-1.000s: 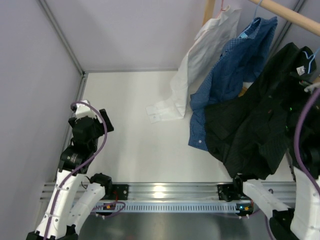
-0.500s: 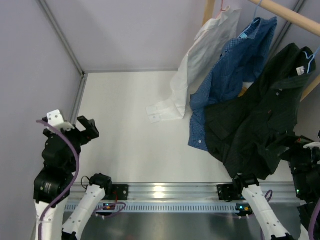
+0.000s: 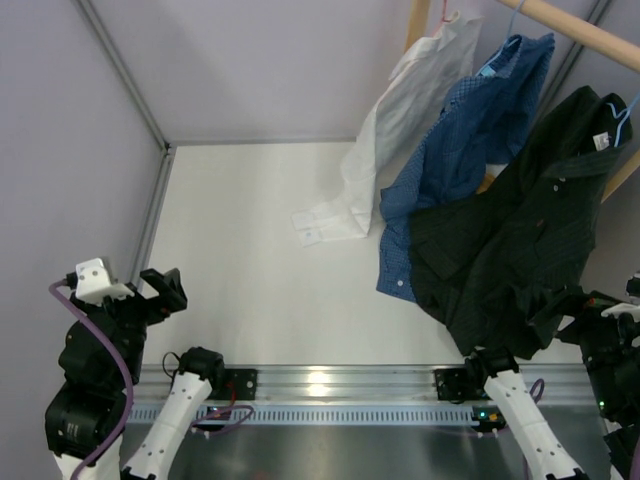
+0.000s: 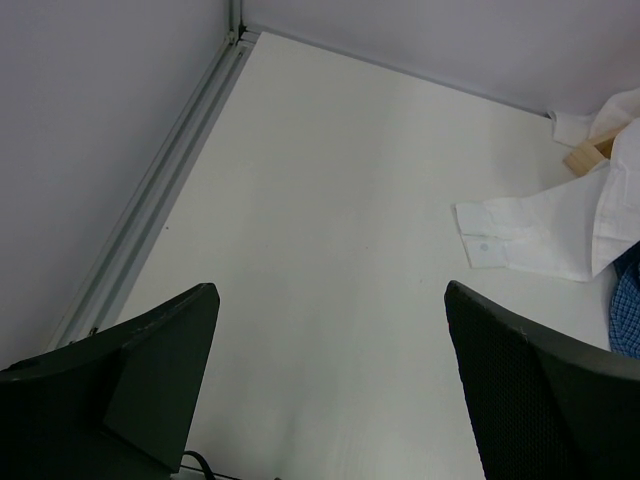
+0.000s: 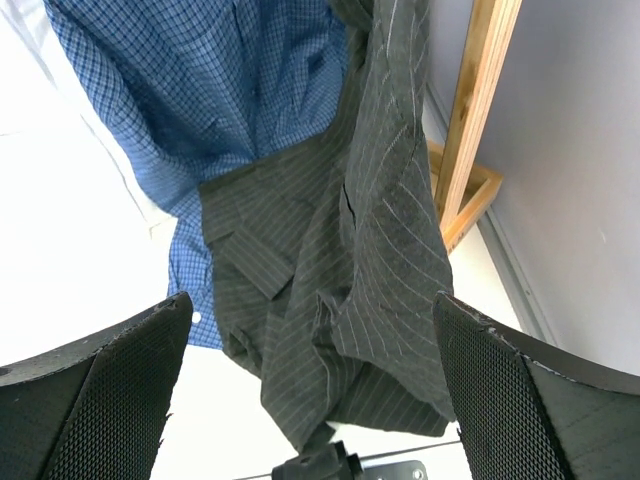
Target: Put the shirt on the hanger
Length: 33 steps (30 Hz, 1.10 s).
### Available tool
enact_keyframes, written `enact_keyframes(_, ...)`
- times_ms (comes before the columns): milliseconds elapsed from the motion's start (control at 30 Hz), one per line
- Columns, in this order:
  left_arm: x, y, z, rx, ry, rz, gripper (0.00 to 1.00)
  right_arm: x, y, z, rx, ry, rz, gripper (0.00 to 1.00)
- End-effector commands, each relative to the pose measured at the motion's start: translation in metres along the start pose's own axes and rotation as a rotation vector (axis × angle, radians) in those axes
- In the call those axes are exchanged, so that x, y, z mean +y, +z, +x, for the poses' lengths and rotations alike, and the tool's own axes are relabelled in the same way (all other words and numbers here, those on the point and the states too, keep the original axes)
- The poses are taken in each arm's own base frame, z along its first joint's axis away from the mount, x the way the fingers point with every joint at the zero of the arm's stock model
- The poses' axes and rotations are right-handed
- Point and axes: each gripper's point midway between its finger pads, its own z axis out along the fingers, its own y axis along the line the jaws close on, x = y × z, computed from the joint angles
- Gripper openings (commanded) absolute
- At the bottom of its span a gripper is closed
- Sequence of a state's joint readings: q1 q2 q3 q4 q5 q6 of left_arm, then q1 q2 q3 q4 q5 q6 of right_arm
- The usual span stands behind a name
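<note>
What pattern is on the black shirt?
Fine pale pinstripes on the black shirt, clearest in the right wrist view.

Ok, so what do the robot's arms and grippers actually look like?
Both arms have white link shells and black joint housings: left arm, right arm. A purple cable loops along the left one. The left gripper and right gripper have broad black fingers with a fine mesh-textured inner face.

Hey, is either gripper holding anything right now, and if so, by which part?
Nothing is held. The left gripper is open above the bare table. The right gripper is open too, with the black shirt hanging beyond it, ungripped.
</note>
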<state>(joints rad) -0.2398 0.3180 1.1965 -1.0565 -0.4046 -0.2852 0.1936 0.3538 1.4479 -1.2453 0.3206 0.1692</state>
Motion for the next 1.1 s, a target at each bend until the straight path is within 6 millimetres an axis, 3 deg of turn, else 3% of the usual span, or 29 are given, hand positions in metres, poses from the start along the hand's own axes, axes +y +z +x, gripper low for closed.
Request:
enact_keyframes(0,0.003,-0.006,0.005,0.01,0.018,0.004,0.98,-0.003,-0.01,0.005,0.01,0.006,-0.016,1.0)
enact_keyframes(267,-0.004,-0.004,0.008,0.025,0.022,0.043,0.98,-0.01,-0.001,0.019,0.04,-0.024,0.015,0.99)
enact_keyframes(800,-0.043,0.007,0.019,0.087,0.052,0.229,0.98,0.002,0.018,0.028,0.058,-0.028,-0.013,1.0)
enact_keyframes(1067,-0.049,0.015,0.021,0.111,0.054,0.241,0.98,0.007,0.028,0.034,0.074,-0.031,-0.027,1.0)
